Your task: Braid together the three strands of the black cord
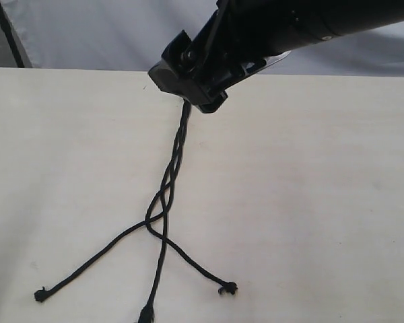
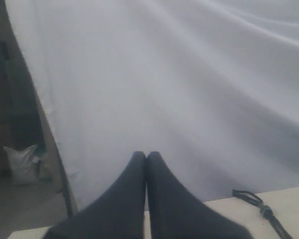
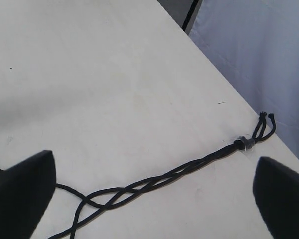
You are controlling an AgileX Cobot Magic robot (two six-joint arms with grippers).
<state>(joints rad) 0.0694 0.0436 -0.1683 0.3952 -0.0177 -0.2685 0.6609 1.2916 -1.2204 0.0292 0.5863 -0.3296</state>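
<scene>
The black cord lies on the pale table, running from under my right arm's black wrist toward the near edge. Its upper part is loosely braided. Below a last crossing the three strands splay apart, with knotted tips at left, middle and right. In the right wrist view my right gripper is open above the braid, touching nothing; the grey band and short loops lie near the table's far edge. My left gripper is shut on nothing, facing a white curtain.
A white curtain hangs behind the table's far edge. The left wrist view catches the cord's looped end near the table's far edge, and a dark frame post beside the curtain.
</scene>
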